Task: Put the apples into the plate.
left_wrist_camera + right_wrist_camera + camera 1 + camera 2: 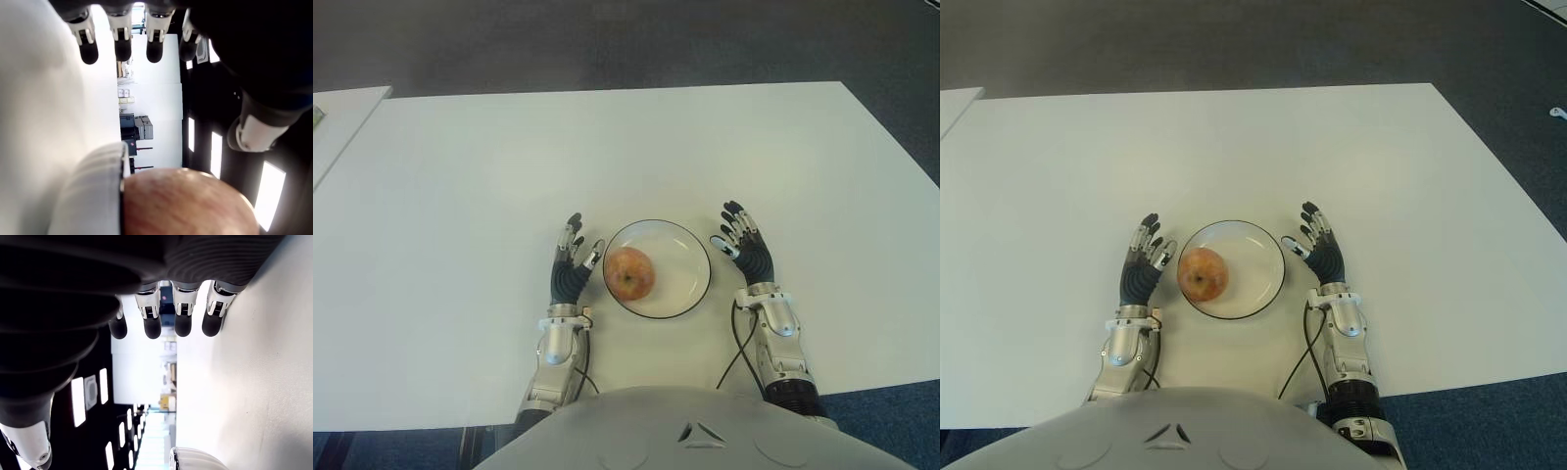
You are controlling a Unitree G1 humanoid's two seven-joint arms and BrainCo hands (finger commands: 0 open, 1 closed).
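The right hand (pixel 98 289) filled the upper part of the right wrist view, its four dark-tipped fingers (pixel 152 323) extended side by side and grasping nothing, the thumb (pale at its tip) standing apart from them. Beside the fingers stretched the white table (pixel 254 382). A curved sliver of the plate (pixel 193 459) showed at the frame's edge.

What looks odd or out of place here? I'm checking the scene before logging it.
Nothing stands out. One apple sits inside the plate, toward its left side, unbruised as far as shows. The left hand and right hand flank the plate, fingers open and empty, on the white table.
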